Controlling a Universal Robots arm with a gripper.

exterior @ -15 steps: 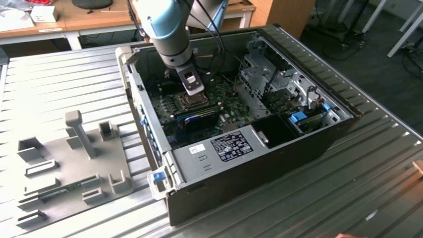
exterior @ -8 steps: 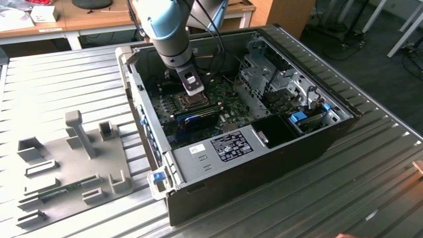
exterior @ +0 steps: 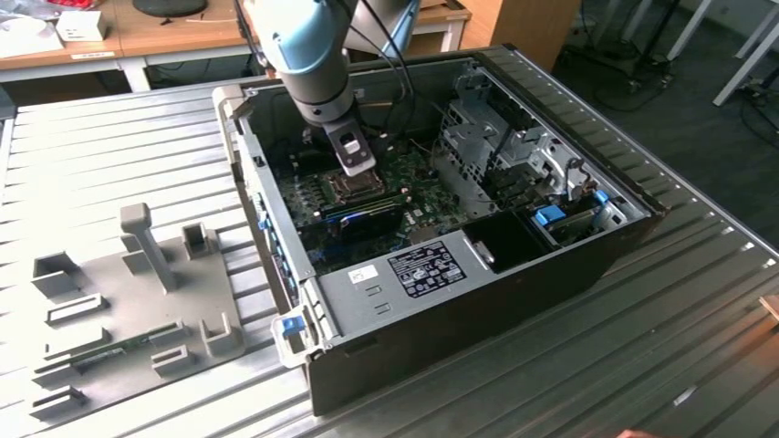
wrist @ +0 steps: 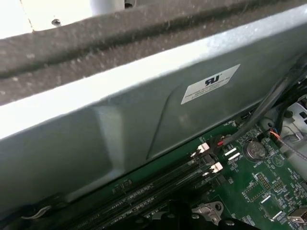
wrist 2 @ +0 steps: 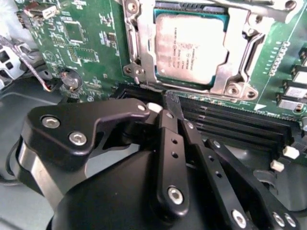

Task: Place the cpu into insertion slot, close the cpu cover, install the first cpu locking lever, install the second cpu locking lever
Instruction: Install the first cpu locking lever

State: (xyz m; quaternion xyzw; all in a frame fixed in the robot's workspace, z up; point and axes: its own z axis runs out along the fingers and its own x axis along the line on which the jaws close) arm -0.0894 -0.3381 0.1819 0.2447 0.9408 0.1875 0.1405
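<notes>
i have the arm reaching down into an open black and grey computer case (exterior: 512,274) that lies on its side on a ribbed metal table (exterior: 109,146).

in the second wrist view, the black two-fingered gripper (wrist 2: 169,104) has its fingers (wrist 2: 171,143) pressed together with nothing between them. the tip sits just beside the near edge of the socket, above the long black memory slots (wrist 2: 240,122).

the small flat square cpu with its dull grey metallic top (wrist 2: 189,45) lies seated in the square insertion slot with its silvery rim (wrist 2: 228,79). the thin silvery metal cpu cover frame (wrist 2: 136,45) lies flat around the chip, its cut-out middle leaving the chip's top bare. green circuit board (wrist 2: 86,43) surrounds the socket.

room is tight. in the exterior view the gripper (exterior: 353,164) is down over the board, with the case's wall close on the exterior view's left and a grey metal drive cage (exterior: 487,137) close on the exterior view's right.

the first wrist view gives me something else: the grey inner wall of the case (wrist: 120,129) with a white label (wrist: 210,84), very close, running along the memory slots (wrist: 153,189), plus a round coin battery (wrist: 254,150).

a grey fixture plate with upright holders (exterior: 134,301) sits on the table, well apart from the case.
</notes>
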